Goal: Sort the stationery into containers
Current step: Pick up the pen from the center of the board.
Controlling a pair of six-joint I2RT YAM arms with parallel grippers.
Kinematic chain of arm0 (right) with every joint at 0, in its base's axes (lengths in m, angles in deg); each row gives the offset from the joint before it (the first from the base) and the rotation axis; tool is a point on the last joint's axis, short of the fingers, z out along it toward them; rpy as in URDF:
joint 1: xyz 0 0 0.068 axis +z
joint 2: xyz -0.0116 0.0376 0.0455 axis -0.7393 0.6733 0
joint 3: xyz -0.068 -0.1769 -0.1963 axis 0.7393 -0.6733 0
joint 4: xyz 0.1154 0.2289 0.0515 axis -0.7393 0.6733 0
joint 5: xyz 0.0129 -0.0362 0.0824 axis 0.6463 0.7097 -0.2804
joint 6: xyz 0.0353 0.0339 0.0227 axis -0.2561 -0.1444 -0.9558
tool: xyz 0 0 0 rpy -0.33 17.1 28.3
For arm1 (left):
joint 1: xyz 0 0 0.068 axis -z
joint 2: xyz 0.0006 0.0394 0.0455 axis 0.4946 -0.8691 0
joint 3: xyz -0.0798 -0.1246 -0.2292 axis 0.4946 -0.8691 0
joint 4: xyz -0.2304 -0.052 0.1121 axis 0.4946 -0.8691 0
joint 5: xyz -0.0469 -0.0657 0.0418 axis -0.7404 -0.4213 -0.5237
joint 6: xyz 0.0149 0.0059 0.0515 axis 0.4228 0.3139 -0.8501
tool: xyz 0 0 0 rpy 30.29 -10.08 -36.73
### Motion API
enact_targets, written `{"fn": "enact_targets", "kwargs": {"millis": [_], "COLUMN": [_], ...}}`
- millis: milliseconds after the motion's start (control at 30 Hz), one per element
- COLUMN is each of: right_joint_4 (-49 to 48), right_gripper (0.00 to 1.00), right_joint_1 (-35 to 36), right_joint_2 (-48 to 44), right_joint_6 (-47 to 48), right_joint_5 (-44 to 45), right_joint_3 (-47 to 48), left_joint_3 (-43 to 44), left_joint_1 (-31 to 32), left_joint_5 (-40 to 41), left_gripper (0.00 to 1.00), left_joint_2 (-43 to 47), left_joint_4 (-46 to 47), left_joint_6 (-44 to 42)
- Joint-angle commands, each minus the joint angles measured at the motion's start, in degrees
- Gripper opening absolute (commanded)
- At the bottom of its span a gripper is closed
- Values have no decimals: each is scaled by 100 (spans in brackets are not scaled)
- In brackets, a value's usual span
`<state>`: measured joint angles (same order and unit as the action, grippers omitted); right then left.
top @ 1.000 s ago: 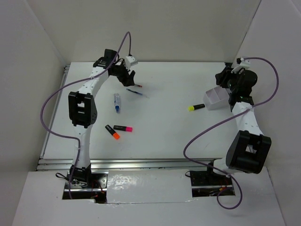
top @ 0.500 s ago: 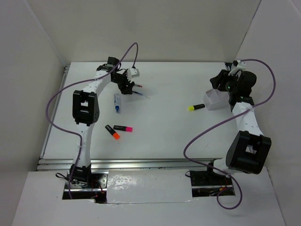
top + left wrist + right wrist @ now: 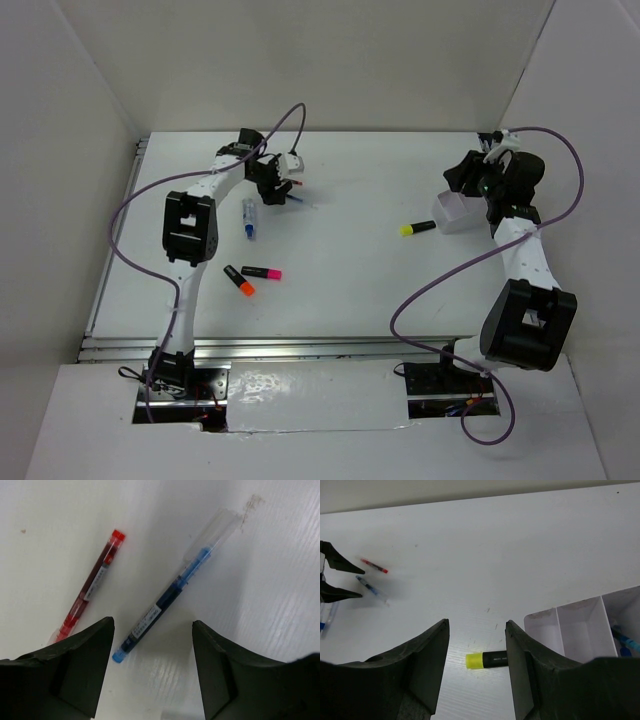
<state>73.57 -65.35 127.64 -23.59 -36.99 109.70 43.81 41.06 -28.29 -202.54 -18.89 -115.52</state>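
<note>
White table (image 3: pixel 360 290), pale walls (image 3: pixel 330 60) (loose pens (image 3: pixel 165 597))

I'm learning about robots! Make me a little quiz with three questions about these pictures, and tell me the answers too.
1. True or false: the left gripper is squeezing the blue pen.
2. What colour is the end of the highlighter nearest the white box? A pink, B yellow, C orange.
3. Fill in: the thin pen beside the blue pen is ____.
Key: 1 false, it is open; 2 B; 3 red.
</note>
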Motion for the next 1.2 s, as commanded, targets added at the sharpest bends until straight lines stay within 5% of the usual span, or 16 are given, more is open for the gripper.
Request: {"fn": "enact_targets", "kwargs": {"millis": [0,333,733,967,1167], "right_joint_4": [125,353,670,1197,1215], "right_gripper": [55,52,51,51,69], "right_joint_1": [-43,18,396,1019,1923], "right_joint_2": [-157,-227,-789,-1193,-1449], "right_joint_6": [71,132,309,-481,-1088], "right_joint_5": [-117,-424,-486,-923,-1233], "right_joint_3": [228,377,237,167,26], "left_joint_3": [131,-1292,-2365,-2743,-3550], "left_joint_1": [88,598,1204,1196,1205], "left_joint_5": [-40,637,628,-451,-1436], "left_gripper": [74,41,1,0,0], "left_joint_2": [-187,542,1456,2633,4013], "left_joint_4": [-281,-1214,-740,277,1666], "left_joint_6": [-504,-2095,-1297,1386,4024]}}
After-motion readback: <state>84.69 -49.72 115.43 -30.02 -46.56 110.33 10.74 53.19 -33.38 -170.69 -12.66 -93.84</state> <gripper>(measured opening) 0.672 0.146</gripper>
